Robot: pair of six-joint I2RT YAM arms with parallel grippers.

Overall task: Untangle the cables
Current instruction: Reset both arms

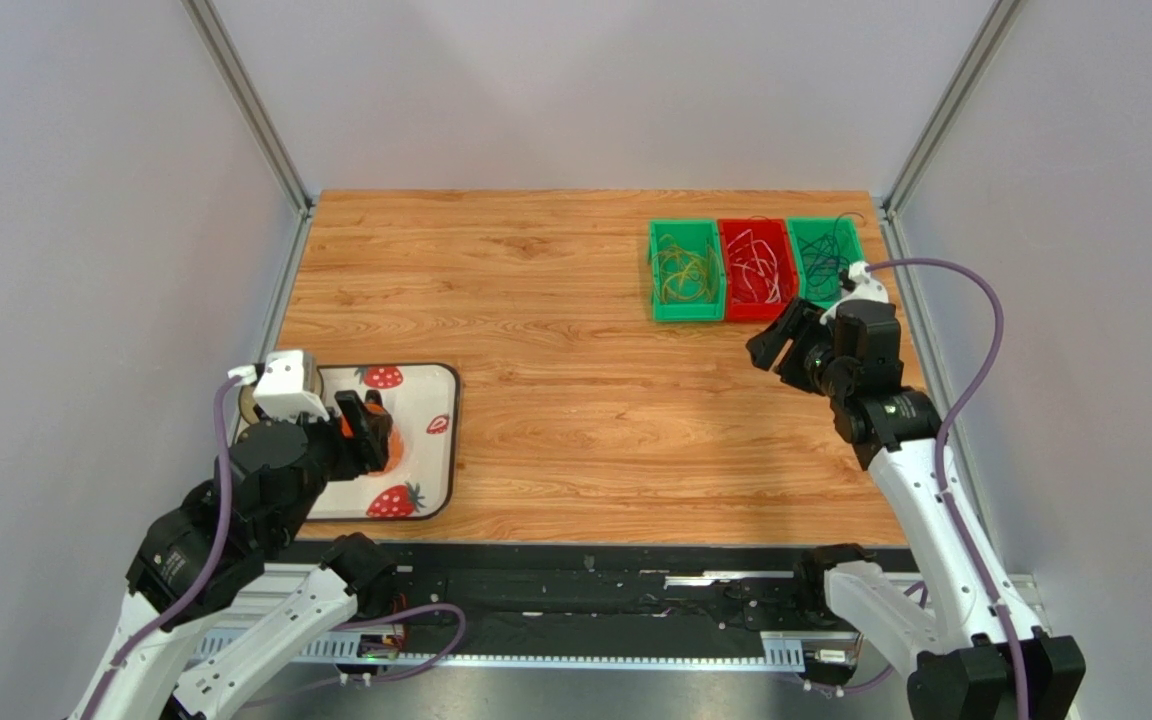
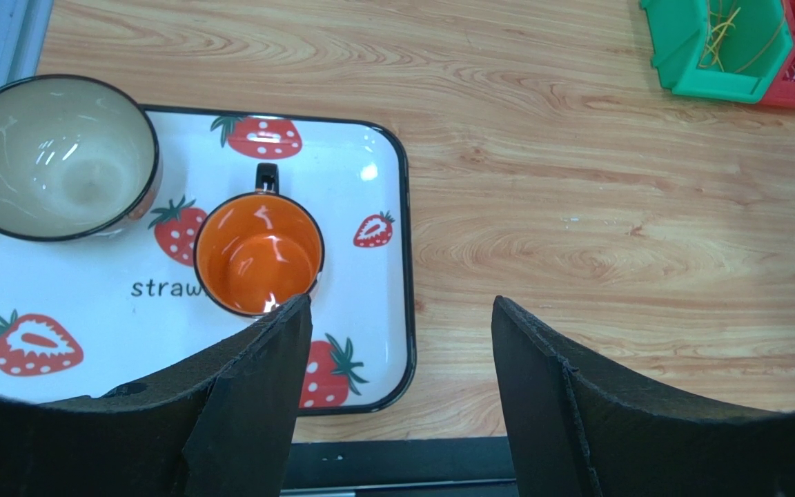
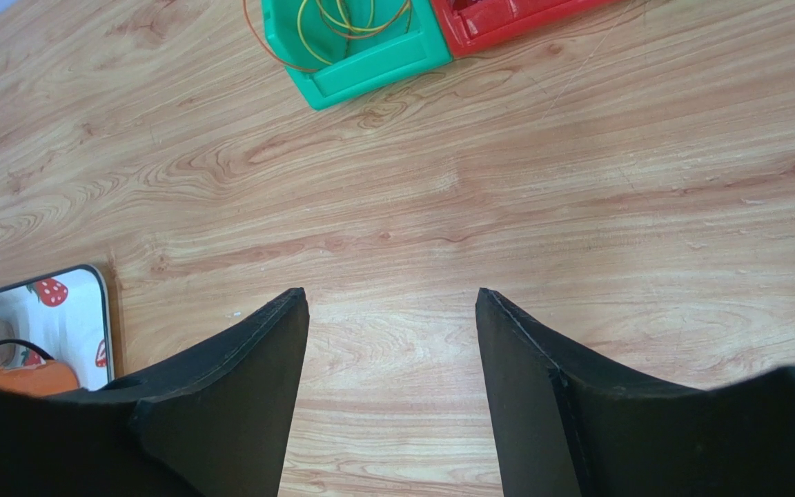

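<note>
The cables [image 1: 683, 275] lie sorted into three small open bins that stand side by side, touching, in a row at the far right of the table [image 1: 567, 390]. The left green bin [image 1: 687, 314] holds loose loops of yellow wire, and in the right wrist view one thin red-orange loop hangs out over its left wall onto the wood. The red bin [image 1: 758, 312] in the middle holds thin white wires. The right green bin [image 1: 820, 225] holds dark wires; its near end is hidden behind the right arm's wrist in the top view.

The right hand [image 1: 781, 342] hovers just in front of the red bin and the right green bin, on their near side. Its fingers stand wide apart with nothing between them; only bare wood shows in the gap in its own wrist view.

Well apart from the bins, at the near left of the table, lies a white tray [image 2: 371, 176] with a dark rim and a strawberry print. On it stand a pale bowl [image 2: 54, 155] with a dark rim at the far left corner and an orange mug [image 2: 259, 254] near the middle, both upright. The left hand [image 1: 369, 432] hangs above this tray, its fingers spread wide and holding nothing, one fingertip lying over the mug's near edge in its wrist view.
</note>
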